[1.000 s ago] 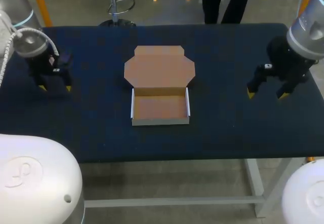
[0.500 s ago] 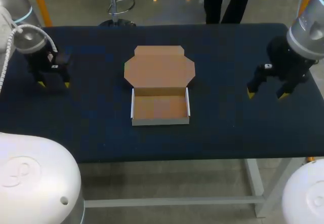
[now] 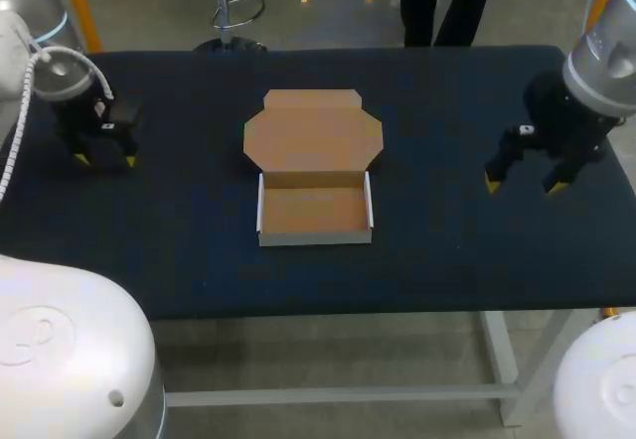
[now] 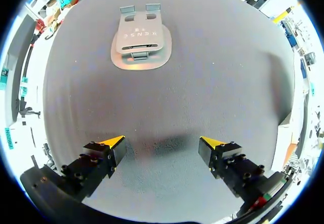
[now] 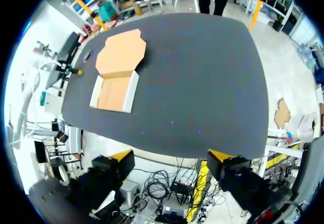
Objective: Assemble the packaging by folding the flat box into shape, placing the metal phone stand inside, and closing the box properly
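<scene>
- The box sits mid-table. Its tray is open at the top, with low white walls at 3 and 9 o'clock.
- The lid flap lies flat on the table at 12 o'clock of the tray, covering the cloth there.
- Bare cloth runs from the box toward 9 o'clock as far as the left gripper, and toward 3 o'clock as far as the right gripper. Both are well apart from the box.
- In the left wrist view, the phone stand lies flat at 12 o'clock of the spread fingers, with open cloth between.
- A strip of bare cloth lies at 6 o'clock of the tray.
</scene>
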Action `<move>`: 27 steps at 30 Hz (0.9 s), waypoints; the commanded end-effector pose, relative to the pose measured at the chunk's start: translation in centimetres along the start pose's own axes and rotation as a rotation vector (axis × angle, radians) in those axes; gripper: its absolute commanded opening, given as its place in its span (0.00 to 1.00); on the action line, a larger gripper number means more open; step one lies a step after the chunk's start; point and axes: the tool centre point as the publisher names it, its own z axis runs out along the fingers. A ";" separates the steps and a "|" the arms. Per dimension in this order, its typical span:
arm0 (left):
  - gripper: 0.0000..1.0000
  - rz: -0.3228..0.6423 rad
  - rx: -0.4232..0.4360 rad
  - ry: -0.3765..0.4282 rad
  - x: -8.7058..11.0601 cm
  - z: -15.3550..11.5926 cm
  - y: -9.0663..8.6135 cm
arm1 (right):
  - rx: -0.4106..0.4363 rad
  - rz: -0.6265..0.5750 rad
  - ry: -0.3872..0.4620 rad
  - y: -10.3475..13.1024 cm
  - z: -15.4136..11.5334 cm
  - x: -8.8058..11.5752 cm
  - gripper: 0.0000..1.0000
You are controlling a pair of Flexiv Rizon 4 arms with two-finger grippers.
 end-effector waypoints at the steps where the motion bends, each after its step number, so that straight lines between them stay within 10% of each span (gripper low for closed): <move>1: 1.00 -0.001 -0.021 -0.005 -0.2 0.4 -1.4 | 0.003 0.000 -0.001 -0.1 -0.2 0.0 1.00; 27: 1.00 0.003 -0.026 -0.028 -1.5 0.9 -5.0 | 0.003 0.000 -0.001 -0.1 -0.2 0.0 1.00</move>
